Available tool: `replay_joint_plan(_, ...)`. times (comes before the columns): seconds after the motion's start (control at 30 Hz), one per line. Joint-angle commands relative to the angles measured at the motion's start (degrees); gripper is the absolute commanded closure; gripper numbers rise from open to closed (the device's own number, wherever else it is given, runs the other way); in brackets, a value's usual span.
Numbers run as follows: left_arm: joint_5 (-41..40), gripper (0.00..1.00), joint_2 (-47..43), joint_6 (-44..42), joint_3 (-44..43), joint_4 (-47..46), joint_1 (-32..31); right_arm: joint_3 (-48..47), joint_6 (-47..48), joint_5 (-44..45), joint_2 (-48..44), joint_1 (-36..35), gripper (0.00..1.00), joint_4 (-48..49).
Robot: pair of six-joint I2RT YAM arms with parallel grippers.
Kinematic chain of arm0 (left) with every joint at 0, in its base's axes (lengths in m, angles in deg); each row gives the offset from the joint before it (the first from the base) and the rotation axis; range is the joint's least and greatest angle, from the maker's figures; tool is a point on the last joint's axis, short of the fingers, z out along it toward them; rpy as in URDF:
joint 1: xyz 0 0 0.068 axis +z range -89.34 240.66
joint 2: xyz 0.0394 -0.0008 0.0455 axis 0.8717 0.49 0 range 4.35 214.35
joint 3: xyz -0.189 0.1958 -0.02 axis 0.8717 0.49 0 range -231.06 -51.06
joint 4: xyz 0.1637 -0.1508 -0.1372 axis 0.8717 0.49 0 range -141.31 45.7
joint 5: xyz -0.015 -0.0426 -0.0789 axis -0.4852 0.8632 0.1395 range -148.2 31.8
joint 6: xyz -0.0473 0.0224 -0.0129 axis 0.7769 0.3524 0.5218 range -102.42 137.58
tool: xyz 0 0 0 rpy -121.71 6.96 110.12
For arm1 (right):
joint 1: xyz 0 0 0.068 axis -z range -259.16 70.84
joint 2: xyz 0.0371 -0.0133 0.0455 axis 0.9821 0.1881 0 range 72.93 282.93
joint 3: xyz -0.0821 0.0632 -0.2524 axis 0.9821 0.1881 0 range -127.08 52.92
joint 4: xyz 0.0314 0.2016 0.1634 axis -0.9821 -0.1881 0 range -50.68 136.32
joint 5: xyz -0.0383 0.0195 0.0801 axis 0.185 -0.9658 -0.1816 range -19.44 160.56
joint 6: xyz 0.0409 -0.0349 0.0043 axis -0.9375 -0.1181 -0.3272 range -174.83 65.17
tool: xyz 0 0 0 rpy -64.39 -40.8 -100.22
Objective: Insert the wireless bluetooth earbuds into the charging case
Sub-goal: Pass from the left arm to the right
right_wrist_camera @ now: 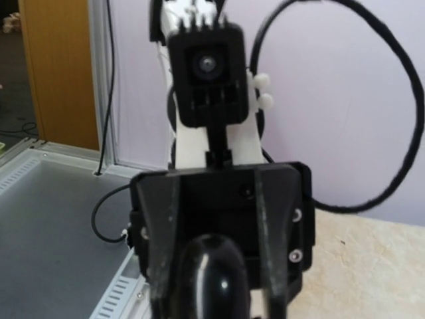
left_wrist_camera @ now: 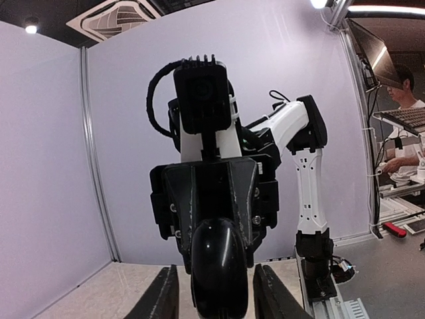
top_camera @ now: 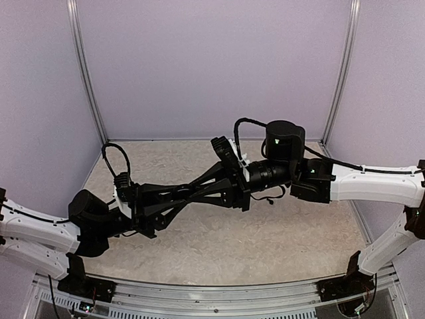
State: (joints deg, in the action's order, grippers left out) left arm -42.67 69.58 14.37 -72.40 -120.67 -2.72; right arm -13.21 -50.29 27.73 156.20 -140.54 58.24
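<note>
The wireless bluetooth earbuds are out of view in every frame. Above the middle of the table my two grippers meet tip to tip. The glossy black rounded charging case hangs between them; in the right wrist view the same black object (right_wrist_camera: 211,279) fills the bottom centre. My left gripper (left_wrist_camera: 220,298) is open, with a gap between the object and each finger (left_wrist_camera: 161,296). My right gripper (top_camera: 188,193) faces it, its fingers pressed against the object's sides. In the top view my left gripper (top_camera: 199,187) crosses the right one, hiding the object.
A beige mottled tabletop (top_camera: 265,232) lies under the arms. Lavender walls with aluminium posts (top_camera: 86,73) enclose it. A metal rail (top_camera: 219,292) runs along the near edge. A black cable (right_wrist_camera: 372,193) loops from the left wrist. A person (left_wrist_camera: 405,100) sits beyond the right side.
</note>
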Motion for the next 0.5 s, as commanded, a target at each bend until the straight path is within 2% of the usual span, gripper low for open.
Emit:
replay_joint_plan(0.0, -2.61, 0.55, -3.20, -3.16, 0.77, 6.62, 0.50, -2.99, 2.60, 3.77, -2.13, -0.55, 0.85, -8.76)
replay_joint_plan(0.23, -7.76, 0.38, -8.30, -9.07, -1.26, 23.48, 0.81, -7.28, 5.22, 12.88, -3.52, 0.06, 0.88, -25.54)
replay_joint_plan(0.37, -8.39, 0.34, -8.79, -11.30, -3.71, 32.16, 0.85, -11.75, 6.65, 18.40, -2.26, 0.04, 0.88, -37.54)
replay_joint_plan(0.47, -9.17, 0.31, -6.94, -11.57, -4.90, 33.77, 0.87, -15.02, 6.54, 20.76, -0.66, 0.04, 0.89, -44.28)
